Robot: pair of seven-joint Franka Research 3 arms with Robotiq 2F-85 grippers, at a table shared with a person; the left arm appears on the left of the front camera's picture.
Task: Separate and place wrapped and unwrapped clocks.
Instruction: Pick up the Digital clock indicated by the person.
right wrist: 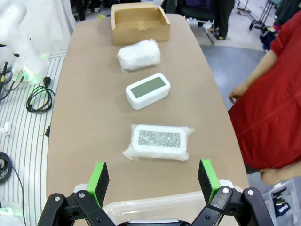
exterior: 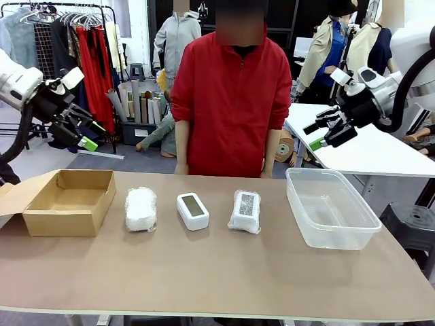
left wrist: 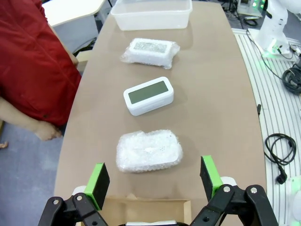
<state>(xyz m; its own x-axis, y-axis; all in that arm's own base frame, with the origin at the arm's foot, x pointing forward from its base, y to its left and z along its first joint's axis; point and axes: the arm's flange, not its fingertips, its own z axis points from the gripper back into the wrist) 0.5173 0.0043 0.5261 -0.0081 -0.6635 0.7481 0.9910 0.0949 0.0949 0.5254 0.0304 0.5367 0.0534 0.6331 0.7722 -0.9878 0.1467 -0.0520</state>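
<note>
Three white clocks lie in a row on the brown table. The left one [exterior: 141, 208] is bundled in crinkly plastic wrap, also seen as the near bundle [left wrist: 148, 150] in the left wrist view. In the middle lies the bare clock [exterior: 192, 210] with a grey screen. A second wrapped clock [exterior: 245, 211] lies on the right, nearest in the right wrist view [right wrist: 159, 141]. My left gripper [exterior: 85, 134] hangs open high above the cardboard box. My right gripper [exterior: 321, 134] hangs open high above the plastic tub. Both hold nothing.
An open cardboard box [exterior: 68, 202] stands at the table's left end and a clear plastic tub [exterior: 330, 207] at its right end. A person in a red jacket [exterior: 231, 95] stands at the far edge, hands down. A white table [exterior: 367, 146] stands behind right.
</note>
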